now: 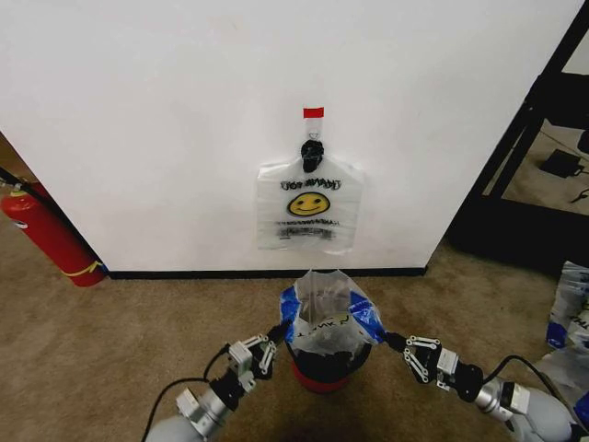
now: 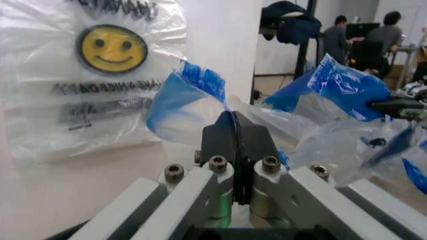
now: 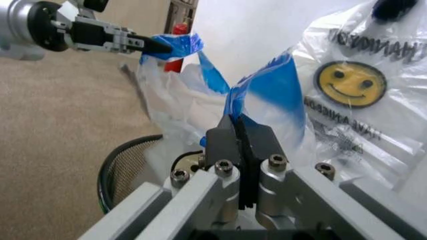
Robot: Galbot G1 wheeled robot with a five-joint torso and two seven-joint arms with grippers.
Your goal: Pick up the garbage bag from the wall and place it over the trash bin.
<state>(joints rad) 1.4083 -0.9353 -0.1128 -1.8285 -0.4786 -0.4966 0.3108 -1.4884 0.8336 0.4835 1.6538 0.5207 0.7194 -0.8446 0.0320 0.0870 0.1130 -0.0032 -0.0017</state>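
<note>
**Two pincers, one bag, mouth half over the bin**

Two blue-edged handles of the garbage bag [image 1: 327,318] are what I have hold of: my left pincer [image 1: 274,335] is pressed together on one handle, my right pincer [image 1: 394,342] on the other. Between them the bag's mouth billows up, loose and crumpled, with its body sagging down into the trash bin [image 1: 322,366], directly between and just below both pincers.

I judge the step in hand to be stretching the mouth over the rim. To do it well I would keep both pinches tight, since the film is thin and slippery, draw the handles apart evenly so the opening spreads wider than the rim, then lower both sides together. Pulling one side alone could tip the light bin or tear the plastic.

Inside the bin I see only the bag's own plastic; the right wrist view shows bare mesh [image 3: 123,172] on one side, not yet covered.

Beyond the pincers, another smiley bag [image 1: 308,204] hangs on the hook [image 1: 313,150] of the wall [image 1: 166,120], under a red tape strip [image 1: 314,112]. Off to my left leans a fire extinguisher [image 1: 51,238].
</note>
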